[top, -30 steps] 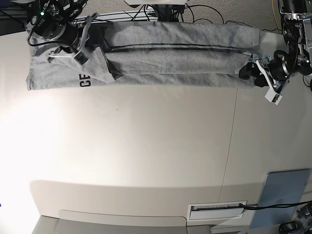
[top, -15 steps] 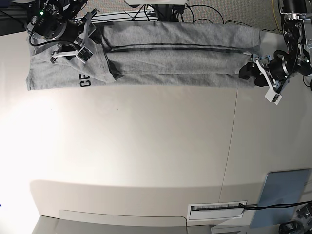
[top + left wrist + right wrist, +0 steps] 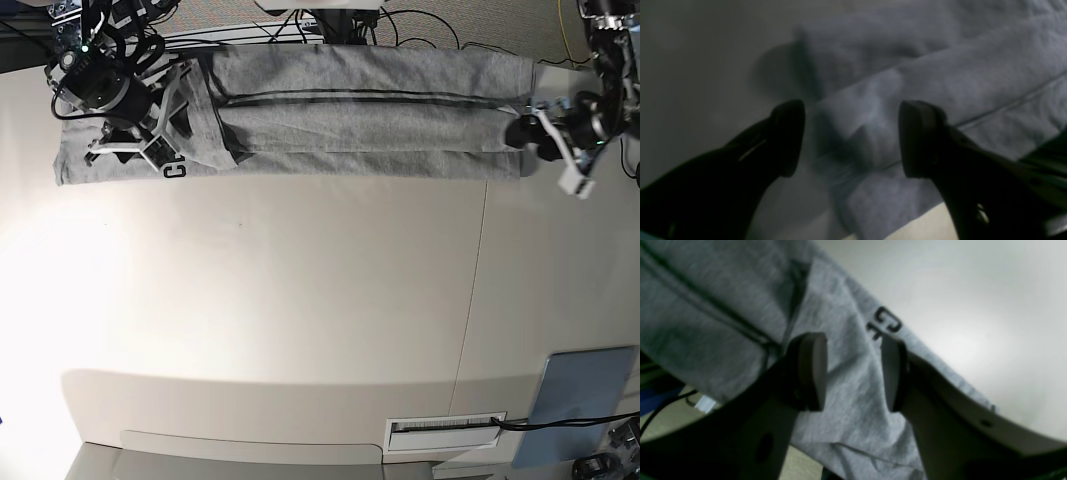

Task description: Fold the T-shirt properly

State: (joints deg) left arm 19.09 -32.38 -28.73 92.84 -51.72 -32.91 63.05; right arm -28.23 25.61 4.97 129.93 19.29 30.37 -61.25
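Observation:
The heather-grey T-shirt [image 3: 360,105] lies as a long folded strip along the table's far edge, with a dark fold line running along it. Its black lettering [image 3: 174,171] shows near its left end and in the right wrist view [image 3: 886,323]. My right gripper [image 3: 160,128] hovers over that left end, open, with bare shirt fabric [image 3: 853,396] between its pads [image 3: 813,371]. My left gripper [image 3: 523,132] is at the shirt's right end, open, its fingertips [image 3: 788,136] straddling a thick fold of the shirt [image 3: 857,133] without closing on it.
A flat blue-grey pad [image 3: 585,395] lies at the near right corner. A white slotted panel [image 3: 445,430] sits at the table's near edge. Cables [image 3: 420,25] run behind the shirt. A table seam [image 3: 478,290] runs front to back.
My right gripper has moved toward the near edge and now covers part of the lettering. My left gripper has shifted right and slightly farther back, to the shirt's end.

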